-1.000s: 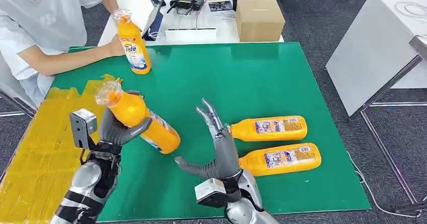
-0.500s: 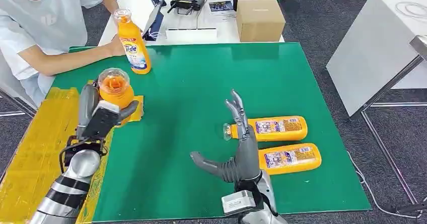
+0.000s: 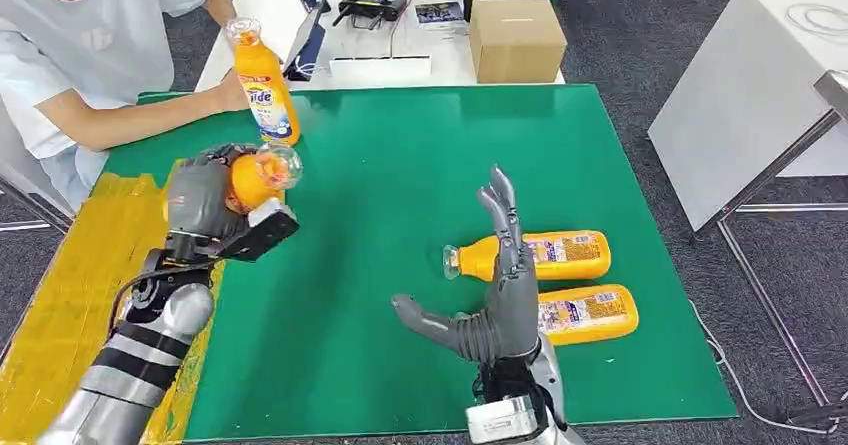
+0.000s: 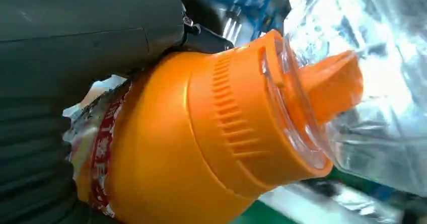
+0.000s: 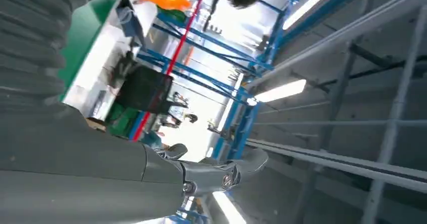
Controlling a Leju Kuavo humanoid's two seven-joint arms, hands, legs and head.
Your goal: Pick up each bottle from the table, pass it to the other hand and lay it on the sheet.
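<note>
Both arms are silver metal; the left arm (image 3: 135,365) has dark bands ringing the forearm and a thin black cable looping by the wrist; a small black and white camera box (image 3: 262,231) sits at that wrist; the left hand (image 3: 205,203) and right hand (image 3: 497,310) are dark grey with long segmented fingers (image 3: 505,220); up close there's a ribbed grey cover (image 5: 30,48) and a little screw (image 5: 188,187) at a joint.

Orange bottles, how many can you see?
4. One in the left hand, bottle. One upright bottle held by the person. Two lying on the green mat: far one, near one.
</note>
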